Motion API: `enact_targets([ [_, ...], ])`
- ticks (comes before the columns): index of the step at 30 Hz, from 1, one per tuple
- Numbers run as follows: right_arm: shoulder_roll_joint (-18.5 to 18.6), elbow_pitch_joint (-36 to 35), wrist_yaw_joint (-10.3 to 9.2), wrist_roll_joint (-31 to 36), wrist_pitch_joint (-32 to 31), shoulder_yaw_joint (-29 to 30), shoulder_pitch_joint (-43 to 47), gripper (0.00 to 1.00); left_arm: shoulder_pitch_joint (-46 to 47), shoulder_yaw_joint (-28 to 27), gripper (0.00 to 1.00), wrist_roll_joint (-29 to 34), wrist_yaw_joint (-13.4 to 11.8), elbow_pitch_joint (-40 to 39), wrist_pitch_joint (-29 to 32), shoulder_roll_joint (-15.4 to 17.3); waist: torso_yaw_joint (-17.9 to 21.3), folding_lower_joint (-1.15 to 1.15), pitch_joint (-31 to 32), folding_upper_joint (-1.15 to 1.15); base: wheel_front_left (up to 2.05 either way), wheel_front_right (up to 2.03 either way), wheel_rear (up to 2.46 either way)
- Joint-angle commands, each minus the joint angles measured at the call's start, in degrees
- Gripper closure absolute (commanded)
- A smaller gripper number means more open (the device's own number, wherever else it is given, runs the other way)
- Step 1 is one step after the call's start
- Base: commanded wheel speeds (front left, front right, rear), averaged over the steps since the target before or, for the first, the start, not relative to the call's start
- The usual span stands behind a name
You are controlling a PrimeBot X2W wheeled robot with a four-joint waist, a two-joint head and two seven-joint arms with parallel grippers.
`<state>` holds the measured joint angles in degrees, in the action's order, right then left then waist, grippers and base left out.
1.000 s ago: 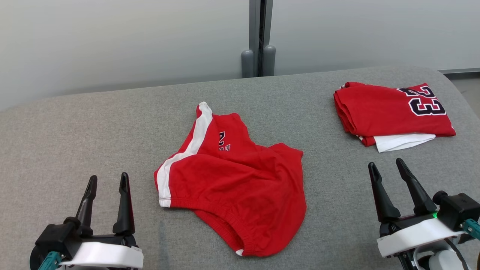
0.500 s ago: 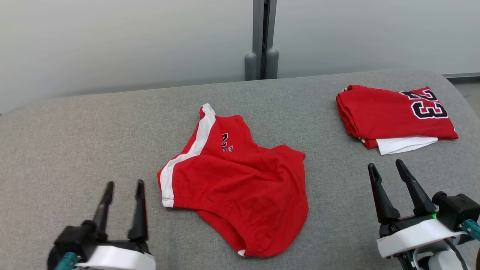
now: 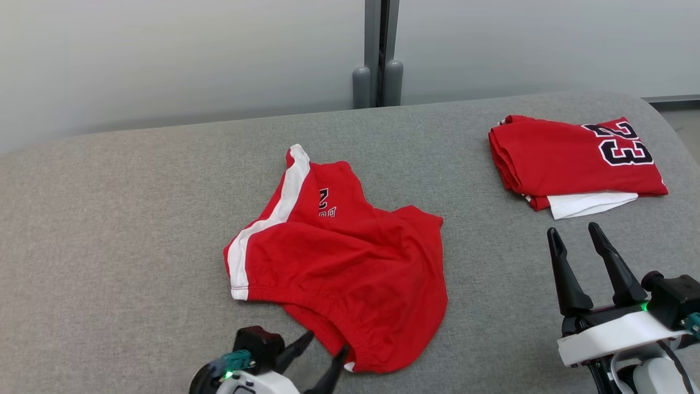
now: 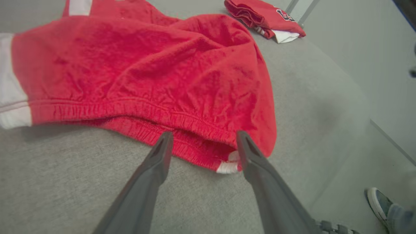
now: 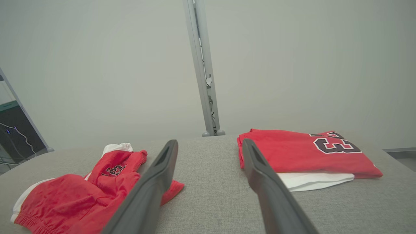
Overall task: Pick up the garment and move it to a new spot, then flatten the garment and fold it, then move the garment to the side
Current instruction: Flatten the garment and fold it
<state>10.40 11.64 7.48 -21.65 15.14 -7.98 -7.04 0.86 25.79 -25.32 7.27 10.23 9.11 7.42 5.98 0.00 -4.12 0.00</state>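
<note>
The garment (image 3: 339, 257) is a pair of red shorts with a white side stripe, lying rumpled in the middle of the grey padded table (image 3: 109, 219). My left gripper (image 3: 328, 343) is open at the near edge, its fingers pointing at the elastic waistband's near corner. In the left wrist view the garment (image 4: 146, 65) spreads ahead and the left gripper (image 4: 204, 136) straddles the waistband hem, nothing pinched. My right gripper (image 3: 574, 230) stands open at the lower right, apart from the shorts. In the right wrist view the right gripper (image 5: 209, 143) points at the wall, the garment (image 5: 81, 191) low left.
A folded red jersey (image 3: 569, 156) with the number 23, over a white layer, lies at the back right; it shows too as the jersey (image 4: 263, 14) and jersey (image 5: 308, 152). A grey post (image 3: 377, 54) stands behind the table. A person's shoe (image 4: 378, 201) is on the floor.
My left gripper has swung right from the lower left corner and turned toward the shorts' waistband. The right gripper has barely shifted. The garment lies as before.
</note>
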Motion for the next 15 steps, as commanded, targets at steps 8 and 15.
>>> enact_targets([
  [8,0.1,-0.7,0.04,0.3,0.1,0.7,-1.0,0.0,4.3,11.9,0.0,-6.4,0.2,-3.6,5.0,7.5,1.3,0.0,-1.3,0.0,0.0,0.0,0.0],
  [15,-0.4,-0.8,0.04,0.5,0.1,0.7,-1.8,0.0,8.3,16.9,0.0,-8.1,0.2,-0.5,4.2,9.1,1.9,0.0,-2.5,0.0,0.0,0.0,0.0],
])
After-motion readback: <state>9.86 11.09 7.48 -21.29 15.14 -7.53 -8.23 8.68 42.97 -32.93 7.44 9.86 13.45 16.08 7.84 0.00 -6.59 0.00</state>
